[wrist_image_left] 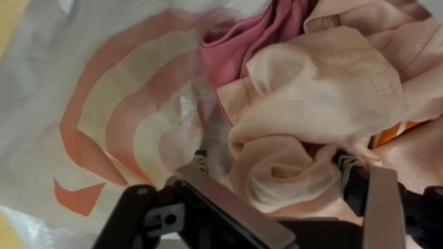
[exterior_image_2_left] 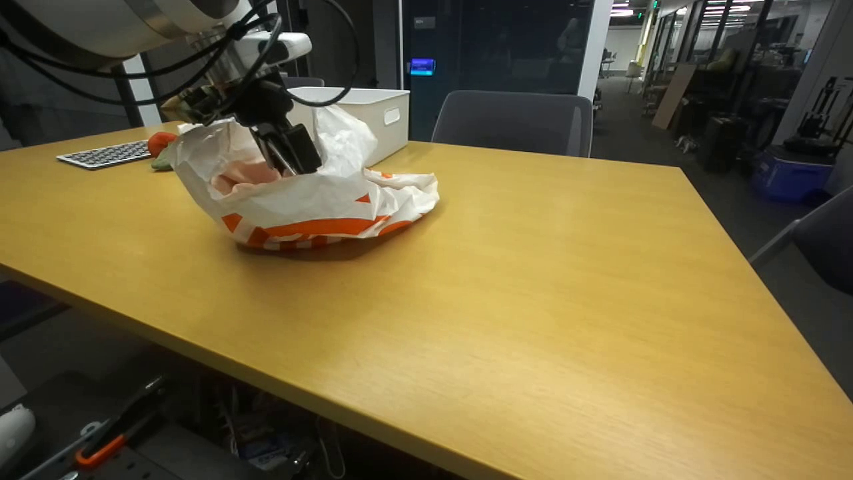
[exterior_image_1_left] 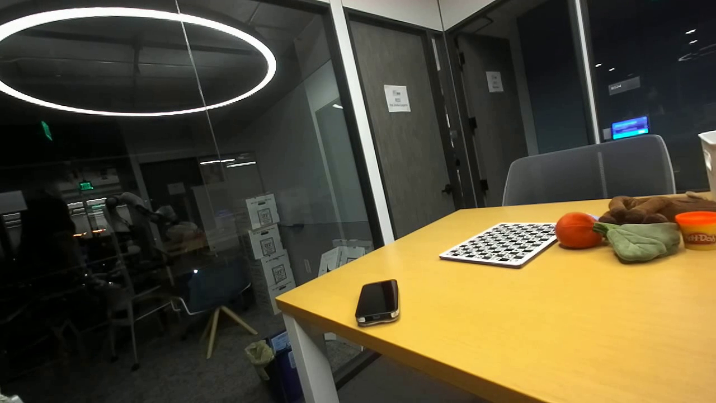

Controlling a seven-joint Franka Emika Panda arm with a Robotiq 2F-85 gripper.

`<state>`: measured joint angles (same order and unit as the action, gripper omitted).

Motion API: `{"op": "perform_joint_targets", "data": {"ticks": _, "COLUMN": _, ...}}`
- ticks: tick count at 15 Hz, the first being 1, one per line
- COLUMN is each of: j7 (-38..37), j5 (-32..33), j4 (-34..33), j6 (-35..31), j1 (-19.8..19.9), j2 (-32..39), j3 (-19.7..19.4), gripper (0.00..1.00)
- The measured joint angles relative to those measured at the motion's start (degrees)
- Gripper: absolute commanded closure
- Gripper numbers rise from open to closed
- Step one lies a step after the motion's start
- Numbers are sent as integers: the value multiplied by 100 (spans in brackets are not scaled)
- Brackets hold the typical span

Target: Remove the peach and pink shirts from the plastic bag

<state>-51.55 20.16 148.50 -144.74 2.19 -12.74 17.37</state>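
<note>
A white plastic bag with orange stripes (exterior_image_2_left: 353, 213) lies on the table in an exterior view, its mouth open. A peach shirt (wrist_image_left: 311, 93) lies bunched inside it and fills the right of the wrist view; it also shows in an exterior view (exterior_image_2_left: 246, 175). The pink shirt (wrist_image_left: 238, 52) shows at the top middle of the wrist view, partly under the peach one. My gripper (wrist_image_left: 273, 162) is open and reaches down into the bag, fingers wide apart with a peach fold between them. In an exterior view the gripper (exterior_image_2_left: 293, 163) tips are partly hidden by the bag.
A white bin (exterior_image_2_left: 390, 123) stands behind the bag. A checkered board (exterior_image_1_left: 503, 243), a red-orange ball-like object (exterior_image_1_left: 578, 230), a green leaf-shaped toy (exterior_image_1_left: 643, 242), a brown plush (exterior_image_1_left: 649, 210) and a Play-Doh tub (exterior_image_1_left: 697, 230) share the table. A phone (exterior_image_1_left: 378, 302) lies near a table edge.
</note>
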Motion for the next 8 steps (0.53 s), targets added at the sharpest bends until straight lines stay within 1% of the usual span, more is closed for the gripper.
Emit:
{"op": "perform_joint_targets", "data": {"ticks": 5, "j7": 7, "j5": 160, "j4": -134, "j6": -41, "j1": -74, "j2": 222, "j3": -22, "gripper": 81}}
{"op": "perform_joint_targets", "data": {"ticks": 6, "j7": 7, "j5": 188, "j4": -148, "j6": -42, "j1": -88, "j2": 231, "j3": -30, "gripper": 88}}
{"op": "perform_joint_targets", "data": {"ticks": 7, "j7": 10, "j5": 192, "j4": -157, "j6": -42, "j1": -106, "j2": 232, "j3": -42, "gripper": 96}}
{"op": "perform_joint_targets", "data": {"ticks": 8, "j7": 25, "j5": 191, "j4": -166, "j6": -42, "j1": -136, "j2": 232, "j3": -67, "gripper": 100}}
